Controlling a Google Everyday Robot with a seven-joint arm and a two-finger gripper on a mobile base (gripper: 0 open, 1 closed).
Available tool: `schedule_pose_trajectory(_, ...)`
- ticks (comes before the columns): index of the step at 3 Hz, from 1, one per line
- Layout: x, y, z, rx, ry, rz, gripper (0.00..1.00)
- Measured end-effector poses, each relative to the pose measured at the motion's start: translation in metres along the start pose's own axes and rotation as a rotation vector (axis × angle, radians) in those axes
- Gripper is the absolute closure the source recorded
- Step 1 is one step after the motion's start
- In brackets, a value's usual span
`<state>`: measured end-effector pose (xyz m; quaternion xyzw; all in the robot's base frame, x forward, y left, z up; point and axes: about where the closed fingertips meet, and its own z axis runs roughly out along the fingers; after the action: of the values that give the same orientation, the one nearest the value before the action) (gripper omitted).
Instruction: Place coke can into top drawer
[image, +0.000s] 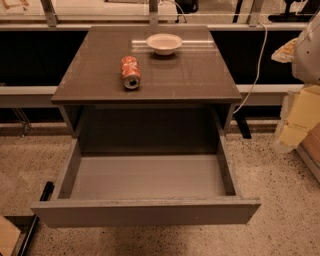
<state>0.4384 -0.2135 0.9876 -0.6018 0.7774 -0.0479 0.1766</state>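
The coke can is red and white, dented, and lies on its side on the brown cabinet top, silver end toward me. The top drawer is pulled fully open below the cabinet top, and its grey inside holds nothing. Its flat front panel is nearest to me. My gripper shows as a pale shape at the right edge of the view. It is beside the cabinet, well right of the can, and touches neither the can nor the drawer.
A white bowl stands at the back of the cabinet top, behind the can. A white cable hangs down right of the cabinet. A railing with posts runs along the back. Speckled floor surrounds the drawer.
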Motion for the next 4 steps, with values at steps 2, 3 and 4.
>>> schedule_pose_trajectory(2,-0.018,-0.007,0.003,0.033,-0.056,0.031,0.0)
schedule_pose_trajectory(3,-0.047,-0.022,0.013,0.078,-0.159,0.104,0.0)
schedule_pose_trajectory(4,-0.08,-0.043,0.028,0.115,-0.271,0.2,0.0)
